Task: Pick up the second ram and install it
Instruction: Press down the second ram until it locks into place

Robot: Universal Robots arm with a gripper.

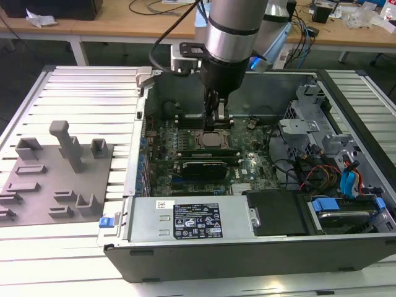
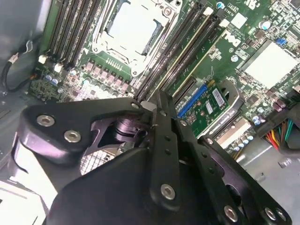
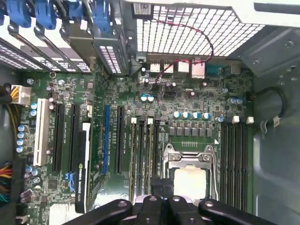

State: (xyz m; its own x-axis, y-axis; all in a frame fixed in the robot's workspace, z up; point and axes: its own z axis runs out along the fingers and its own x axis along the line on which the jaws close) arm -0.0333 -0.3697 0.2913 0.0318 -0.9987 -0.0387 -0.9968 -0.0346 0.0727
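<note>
My gripper (image 1: 219,119) reaches down inside the open computer case, beside the square CPU socket (image 1: 213,140) on the side towards the graphics card. In both wrist views its black fingers (image 2: 161,140) lie closed together, tips over one end of the long dark memory slots (image 2: 180,49) next to the socket (image 2: 133,28). The first wrist view shows the gripper (image 3: 161,186) over that slot bank (image 3: 143,154). I cannot make out the second ram as a separate stick. Whether it sits in a slot beneath the fingers is hidden.
A grey fixture plate (image 1: 55,179) with blocks and a post lies on the slatted table at the exterior view's left. Inside the case are a black ribbed module (image 1: 201,167), the power supply (image 1: 185,219), drive bays and coloured cables (image 1: 343,176). Case walls surround the board.
</note>
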